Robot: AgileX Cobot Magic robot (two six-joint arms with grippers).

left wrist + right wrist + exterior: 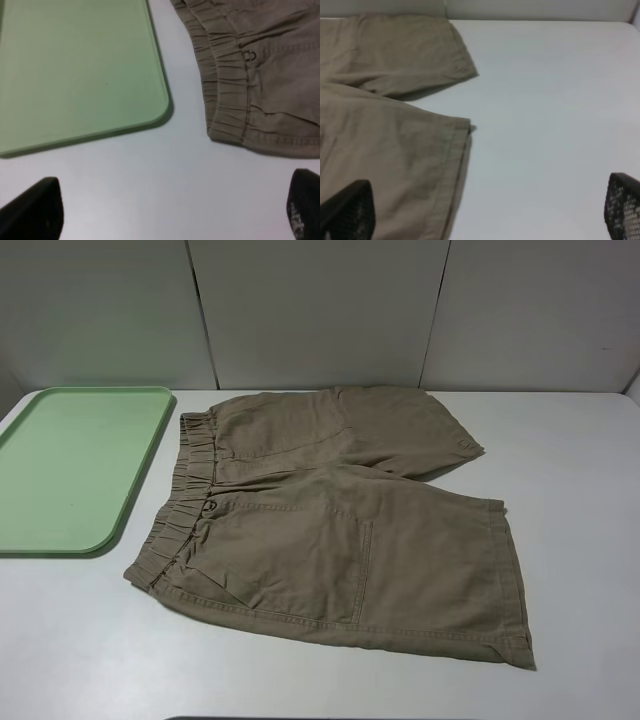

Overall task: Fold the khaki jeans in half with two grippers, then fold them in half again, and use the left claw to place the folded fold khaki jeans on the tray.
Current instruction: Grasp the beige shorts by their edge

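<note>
Khaki jeans (pixel 340 510) flat, ungripped, ahead of left fingers (pixel 35 210), right fingers (pixel 345 212)

Bare desk (pixel 570 490) lies open along the right and near edges. Only a narrow clear strip separates the mint-green tray (pixel 70 465) at the left edge from the khaki shorts (pixel 340 530) spread mid-desk.

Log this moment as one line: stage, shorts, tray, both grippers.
stage: no fold yet | khaki jeans: flat, unfolded, beside tray | tray: nothing on it | left gripper: open, holding nothing | right gripper: open, holding nothing
</note>
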